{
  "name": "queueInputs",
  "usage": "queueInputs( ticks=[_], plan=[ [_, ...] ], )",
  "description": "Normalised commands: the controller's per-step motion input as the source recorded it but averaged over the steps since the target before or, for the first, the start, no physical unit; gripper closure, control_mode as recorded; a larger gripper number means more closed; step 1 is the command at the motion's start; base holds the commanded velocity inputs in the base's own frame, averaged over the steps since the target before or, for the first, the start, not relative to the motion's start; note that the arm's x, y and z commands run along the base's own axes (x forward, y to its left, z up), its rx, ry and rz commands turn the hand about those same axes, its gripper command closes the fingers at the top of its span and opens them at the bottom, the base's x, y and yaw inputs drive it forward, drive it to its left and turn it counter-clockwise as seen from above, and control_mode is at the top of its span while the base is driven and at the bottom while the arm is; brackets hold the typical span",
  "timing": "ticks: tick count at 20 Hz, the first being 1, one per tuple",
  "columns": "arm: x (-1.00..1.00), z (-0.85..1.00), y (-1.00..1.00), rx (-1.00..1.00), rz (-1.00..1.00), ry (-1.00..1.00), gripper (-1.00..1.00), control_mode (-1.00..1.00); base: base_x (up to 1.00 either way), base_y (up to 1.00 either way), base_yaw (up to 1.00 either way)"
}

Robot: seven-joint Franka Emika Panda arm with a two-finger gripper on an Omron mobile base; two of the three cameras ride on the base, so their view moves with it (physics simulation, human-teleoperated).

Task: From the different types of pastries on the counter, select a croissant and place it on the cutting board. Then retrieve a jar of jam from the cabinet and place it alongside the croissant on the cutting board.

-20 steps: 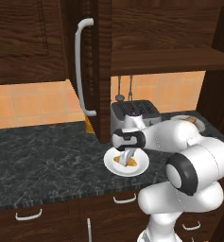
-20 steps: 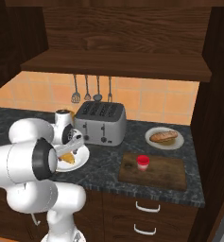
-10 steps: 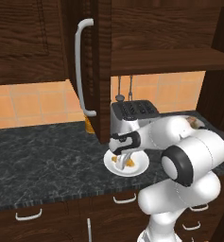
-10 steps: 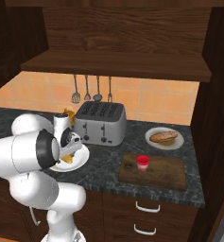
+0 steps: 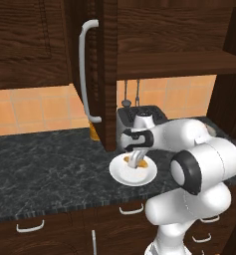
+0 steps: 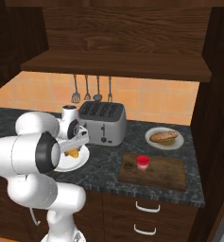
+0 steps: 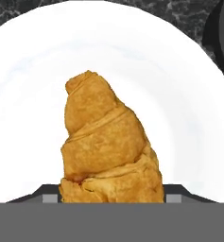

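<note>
The golden croissant (image 7: pixel 108 146) is held in my gripper just above a white plate (image 7: pixel 179 94) on the black counter (image 5: pixel 50 164). My gripper (image 5: pixel 135 162) is just above that plate, closed on the croissant, with a fingertip (image 7: pixel 49 193) against each side. From the right base view, the dark cutting board (image 6: pixel 165 172) lies to the right of the toaster, and the red-lidded jar of jam (image 6: pixel 142 162) stands on its left part. The longer brownish pastry (image 6: pixel 164 137) rests on its own plate behind the board. The cabinet door with its white handle (image 5: pixel 84 69) stands open.
A silver toaster (image 6: pixel 102 123) stands right behind the croissant's plate (image 6: pixel 66 163), close to my hand. Utensils (image 6: pixel 87 87) hang on the tiled wall under a wooden shelf (image 6: pixel 118 64). Drawers with white handles (image 6: pixel 148 207) run below the counter's edge.
My hand has risen a little from the plate with the croissant, and the fingers now hold it. Jar and board have not moved.
</note>
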Motion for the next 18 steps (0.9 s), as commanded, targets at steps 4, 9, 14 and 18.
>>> queueInputs(
  ticks=[4, 9, 14, 18],
  plan=[
    [-0.18, 0.36, -0.62, 0.0, -0.08, 0.0, 1.0, -1.0, 0.0, 0.0, 0.0],
    [-0.37, 0.49, -0.63, 0.0, -0.06, 0.0, 1.0, -1.0, 0.0, 0.0, 0.0],
    [-0.28, 0.67, -0.46, 0.0, -0.04, 0.1, 1.0, -1.0, 0.0, 0.0, 0.0],
    [-0.33, 0.67, -0.56, 0.0, -0.05, 0.14, 1.0, -1.0, 0.0, 0.0, 0.0]
  ],
)
